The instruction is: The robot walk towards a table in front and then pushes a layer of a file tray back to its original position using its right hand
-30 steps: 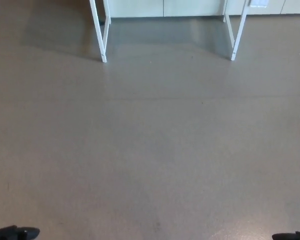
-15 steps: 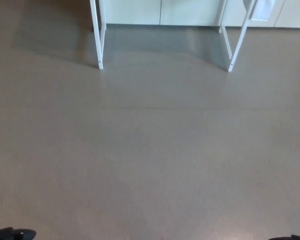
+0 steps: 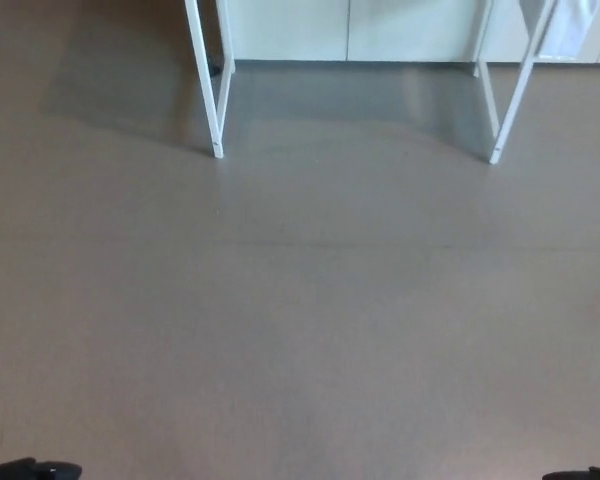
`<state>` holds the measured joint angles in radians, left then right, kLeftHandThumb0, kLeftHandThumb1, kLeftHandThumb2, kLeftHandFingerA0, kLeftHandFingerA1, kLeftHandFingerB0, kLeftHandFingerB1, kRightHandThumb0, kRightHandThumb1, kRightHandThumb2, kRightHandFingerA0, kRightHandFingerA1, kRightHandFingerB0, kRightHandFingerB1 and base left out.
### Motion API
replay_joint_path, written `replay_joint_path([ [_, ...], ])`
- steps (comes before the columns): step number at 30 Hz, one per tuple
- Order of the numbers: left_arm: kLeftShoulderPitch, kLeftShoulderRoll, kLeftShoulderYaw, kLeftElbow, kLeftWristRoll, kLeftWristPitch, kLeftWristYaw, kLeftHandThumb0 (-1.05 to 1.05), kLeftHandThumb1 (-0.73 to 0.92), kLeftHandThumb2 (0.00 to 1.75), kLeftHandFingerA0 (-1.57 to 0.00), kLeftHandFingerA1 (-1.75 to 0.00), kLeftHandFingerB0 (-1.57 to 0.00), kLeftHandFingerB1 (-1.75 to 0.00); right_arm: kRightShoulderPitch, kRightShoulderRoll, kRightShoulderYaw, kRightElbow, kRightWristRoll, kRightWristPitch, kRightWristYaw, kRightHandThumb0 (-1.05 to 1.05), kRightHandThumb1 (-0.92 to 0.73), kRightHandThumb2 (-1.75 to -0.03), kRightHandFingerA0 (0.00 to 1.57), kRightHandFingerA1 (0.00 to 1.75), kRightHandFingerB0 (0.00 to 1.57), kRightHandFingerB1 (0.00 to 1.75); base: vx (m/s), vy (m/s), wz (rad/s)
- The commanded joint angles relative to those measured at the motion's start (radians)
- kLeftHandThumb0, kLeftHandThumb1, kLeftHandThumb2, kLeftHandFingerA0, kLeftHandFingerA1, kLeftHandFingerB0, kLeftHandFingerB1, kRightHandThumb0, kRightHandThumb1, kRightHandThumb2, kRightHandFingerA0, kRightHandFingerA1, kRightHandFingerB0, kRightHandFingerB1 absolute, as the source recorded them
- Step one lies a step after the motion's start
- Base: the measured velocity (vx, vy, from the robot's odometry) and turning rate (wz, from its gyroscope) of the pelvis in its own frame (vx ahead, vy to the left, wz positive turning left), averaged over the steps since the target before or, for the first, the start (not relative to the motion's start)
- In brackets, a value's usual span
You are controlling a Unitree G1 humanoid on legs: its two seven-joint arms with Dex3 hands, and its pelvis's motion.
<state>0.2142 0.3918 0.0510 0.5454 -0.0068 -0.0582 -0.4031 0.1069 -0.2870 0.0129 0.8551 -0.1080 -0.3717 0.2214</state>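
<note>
step: walking to table legs (image 3: 218, 110) | tray unseen | hands' state: cannot tell | next: close in

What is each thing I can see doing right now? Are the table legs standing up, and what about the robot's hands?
Left table leg: standing on the floor, slightly slanted.
Right table leg: standing on the floor, slanted.
Floor: bare, grey-brown.
Cabinets: doors closed, behind the table legs.
Left hand: only its top edge shows; open or shut unclear.
Right hand: only a sliver shows; open or shut unclear.
</note>
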Motion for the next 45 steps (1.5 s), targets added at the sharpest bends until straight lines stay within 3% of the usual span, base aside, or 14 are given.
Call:
replay_joint_path([
  [1,0.002,0.018,0.005,-0.003,0.006,-0.002,0.001,-0.47,0.45,0.72,-0.59,-0.51,-0.37,-0.43,-0.005,-0.002,0.006,0.006,-0.006,-0.001,-0.009,-0.27,-0.62,-0.58,0.82,0.49,0.54,0.42,0.24,-0.038,-0.05],
  [17,-0.005,0.023,0.005,0.026,0.005,-0.026,-0.001,-0.47,0.46,0.72,-0.59,-0.51,-0.37,-0.43,-0.012,-0.007,0.021,0.011,-0.014,-0.008,-0.012,-0.27,-0.62,-0.58,0.82,0.49,0.55,0.42,0.35,0.174,-0.10],
  [35,0.010,0.015,0.012,0.006,-0.003,-0.012,0.004,-0.48,0.46,0.72,-0.62,-0.52,-0.40,-0.44,-0.016,-0.012,0.029,0.015,-0.019,-0.008,-0.008,-0.27,-0.62,-0.58,0.85,0.49,0.55,0.42,0.35,-0.086,0.14],
  [45,0.077,0.010,-0.003,0.023,0.022,-0.058,0.020,-0.49,0.45,0.74,-0.58,-0.52,-0.37,-0.44,0.048,-0.013,0.038,0.012,-0.025,-0.029,-0.014,-0.29,-0.62,-0.58,0.81,0.48,0.54,0.41,0.43,0.135,-0.13],
])
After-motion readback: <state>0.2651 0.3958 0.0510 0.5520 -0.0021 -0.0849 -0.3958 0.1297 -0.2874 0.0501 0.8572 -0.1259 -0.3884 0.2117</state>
